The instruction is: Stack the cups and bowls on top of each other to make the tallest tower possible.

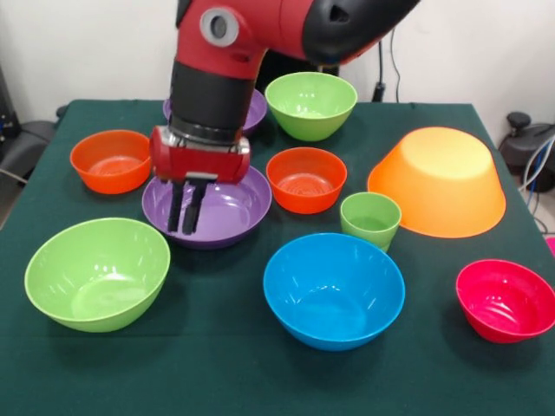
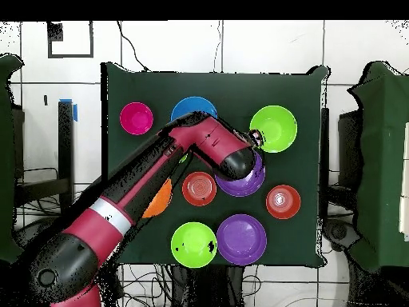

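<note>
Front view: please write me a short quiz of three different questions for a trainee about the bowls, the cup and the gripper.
1. True or false: the largest orange-yellow bowl lies upside down.
2. By which bowl does the gripper hang? A) blue bowl B) near purple bowl C) pink-red bowl
3. Fill in: the small green cup stands upright between the orange-yellow bowl and the ____ bowl.

Key: 1 true. 2 B; the fingers point down in front of it, close together. 3 orange-red.

A dark green tablecloth (image 1: pixel 217 373) covers the table; cables (image 1: pixel 381 61) hang behind.
</note>
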